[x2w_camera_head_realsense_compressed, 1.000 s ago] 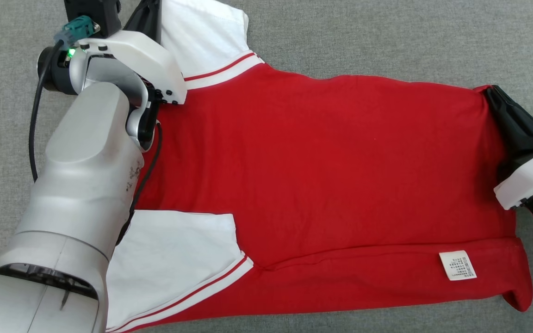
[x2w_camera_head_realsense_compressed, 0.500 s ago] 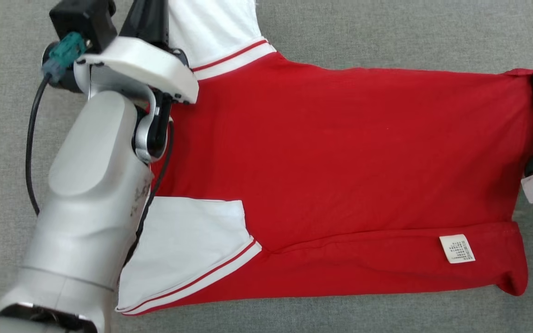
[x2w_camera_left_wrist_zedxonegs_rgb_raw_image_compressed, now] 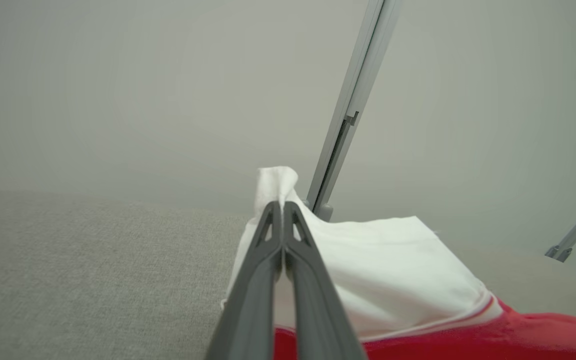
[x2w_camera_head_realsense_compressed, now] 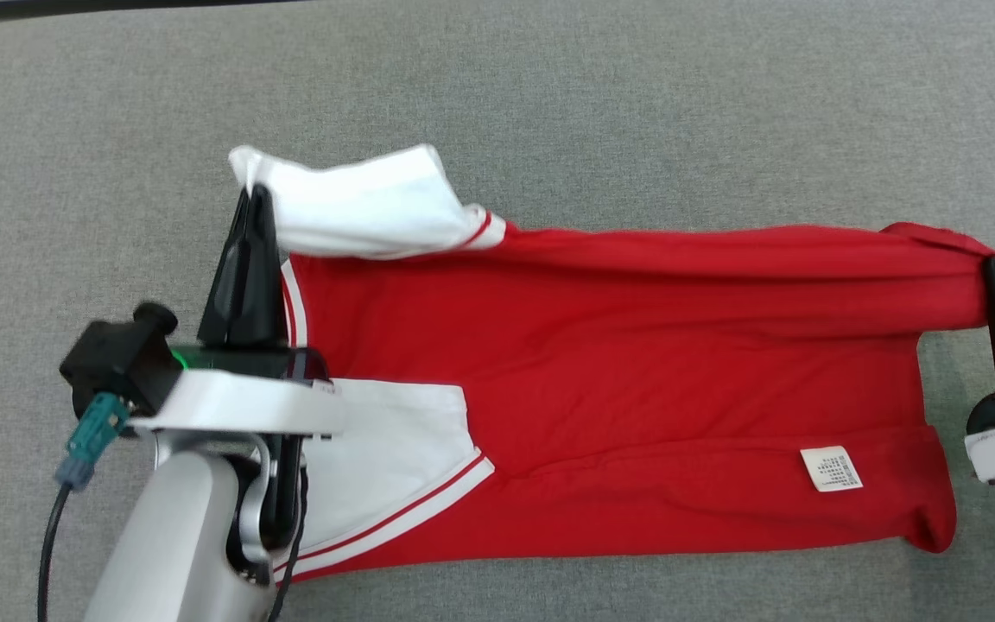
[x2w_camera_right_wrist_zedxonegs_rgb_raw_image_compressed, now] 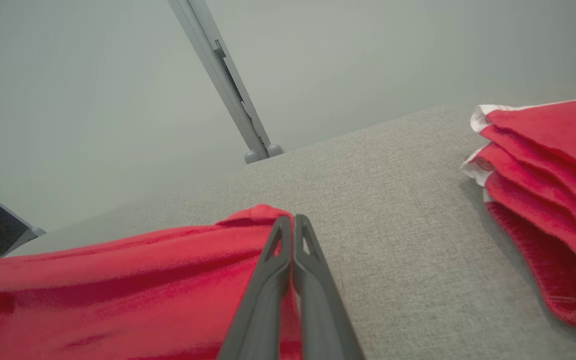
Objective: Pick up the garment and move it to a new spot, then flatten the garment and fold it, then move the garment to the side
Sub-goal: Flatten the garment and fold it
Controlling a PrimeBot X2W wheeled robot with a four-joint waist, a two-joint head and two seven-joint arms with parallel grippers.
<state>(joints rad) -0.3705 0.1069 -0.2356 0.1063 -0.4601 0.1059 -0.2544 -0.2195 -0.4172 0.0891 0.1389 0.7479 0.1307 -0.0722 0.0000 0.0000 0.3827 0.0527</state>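
A red cotton shirt with white sleeves (x2w_camera_head_realsense_compressed: pixel 618 363) lies sideways across the grey fabric-covered surface (x2w_camera_head_realsense_compressed: pixel 549 104), its collar end toward the robot's left and its hem toward the right. The left tool (x2w_camera_head_realsense_compressed: pixel 253 197) has its two dark fingers pressed together on the far white sleeve with a red stripe where it joins the body, and a tuft of white cloth pokes up past the tips in the left wrist view (x2w_camera_left_wrist_zedxonegs_rgb_raw_image_compressed: pixel 283 205). The right tool (x2w_camera_head_realsense_compressed: pixel 994 263) is clamped on the far corner of the red hem, the fingers meeting with red cloth bunched around them in the right wrist view (x2w_camera_right_wrist_zedxonegs_rgb_raw_image_compressed: pixel 293 220). Between the two grips the far edge of the shirt is drawn into long straight creases, while the near half rests flat on the surface. The near white sleeve (x2w_camera_head_realsense_compressed: pixel 394 458) lies folded in over the red body, just beside the silver left forearm (x2w_camera_head_realsense_compressed: pixel 178 536). A small white care label (x2w_camera_head_realsense_compressed: pixel 830 469) shows on the folded-in near side, close to the hem. A grey metal post (x2w_camera_right_wrist_zedxonegs_rgb_raw_image_compressed: pixel 228 80) stands at the far edge of the surface, and a heap of folded red cloth with white edging (x2w_camera_right_wrist_zedxonegs_rgb_raw_image_compressed: pixel 548 165) sits well apart to one side.
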